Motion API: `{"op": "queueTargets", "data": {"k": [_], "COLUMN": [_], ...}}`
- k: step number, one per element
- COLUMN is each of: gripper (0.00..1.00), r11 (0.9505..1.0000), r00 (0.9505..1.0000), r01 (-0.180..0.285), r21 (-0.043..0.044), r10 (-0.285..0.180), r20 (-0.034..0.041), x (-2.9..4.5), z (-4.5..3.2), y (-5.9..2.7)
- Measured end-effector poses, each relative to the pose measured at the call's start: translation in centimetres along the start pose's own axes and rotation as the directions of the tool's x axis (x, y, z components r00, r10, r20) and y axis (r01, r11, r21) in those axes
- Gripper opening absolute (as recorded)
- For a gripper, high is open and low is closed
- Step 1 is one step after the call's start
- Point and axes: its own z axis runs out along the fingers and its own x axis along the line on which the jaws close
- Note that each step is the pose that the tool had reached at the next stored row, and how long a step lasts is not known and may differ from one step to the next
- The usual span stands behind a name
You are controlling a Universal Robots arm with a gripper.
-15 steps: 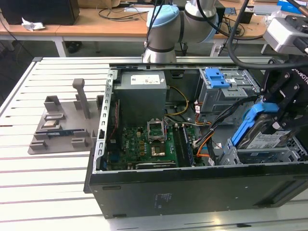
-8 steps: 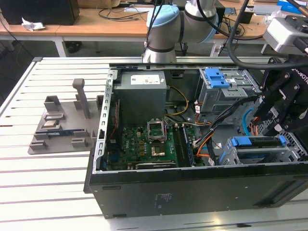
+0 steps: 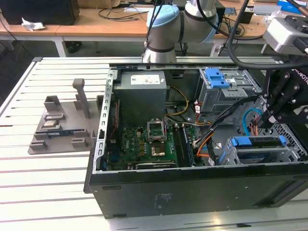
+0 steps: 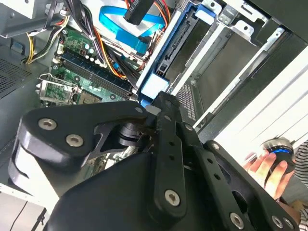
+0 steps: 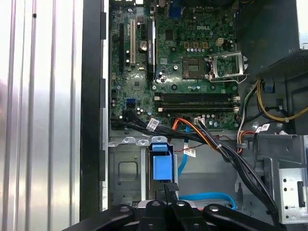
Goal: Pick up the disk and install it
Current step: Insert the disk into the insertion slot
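Note:
The disk [image 3: 257,142] lies in the metal drive cage at the front of the open computer case, on the exterior view's right, its blue carrier rails showing along its edges. My gripper [image 3: 263,121] hangs above the disk. In both wrist views the black fingers [image 4: 163,108] are pressed together, with their tips at the blue end of the disk's carrier [image 5: 161,166]. Nothing shows between the fingers. The second wrist view shows the disk's dark side [image 4: 185,48] running along the bay, framed by a blue rail.
A blue latch [image 3: 216,77] tops the upper metal cage. Cables and a blue ribbon [image 5: 207,197] run between the motherboard [image 3: 144,142] and the bays. A grey holder block [image 3: 62,126] sits on the slatted table, left of the case. A person's hand [image 4: 267,163] rests on a device.

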Motion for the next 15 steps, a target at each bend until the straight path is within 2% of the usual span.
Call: {"op": "queueTargets", "data": {"k": [6, 8, 9, 12, 15], "gripper": [0.11, 0.11, 0.11, 0.11, 0.11], "r11": [1.0, 1.0, 1.0, 1.0, 1.0], "r00": [1.0, 1.0, 1.0, 1.0, 1.0], "r01": [0.0, 0.0, 0.0, 0.0, 0.0], "r21": [0.0, -0.0001, -0.0001, -0.0008, -0.0007], "r10": [0.0, 0.0, 0.0, 0.0, 0.0], "r20": [0.0001, 0.0, -0.0005, -0.0015, -0.0014], "x": [0.0, -0.02, -0.05, -0.49, -0.49], "z": [0.02, -0.01, -0.06, -0.34, -0.36], "y": [-0.01, -0.38, -0.75, -4.96, -5.14]}}
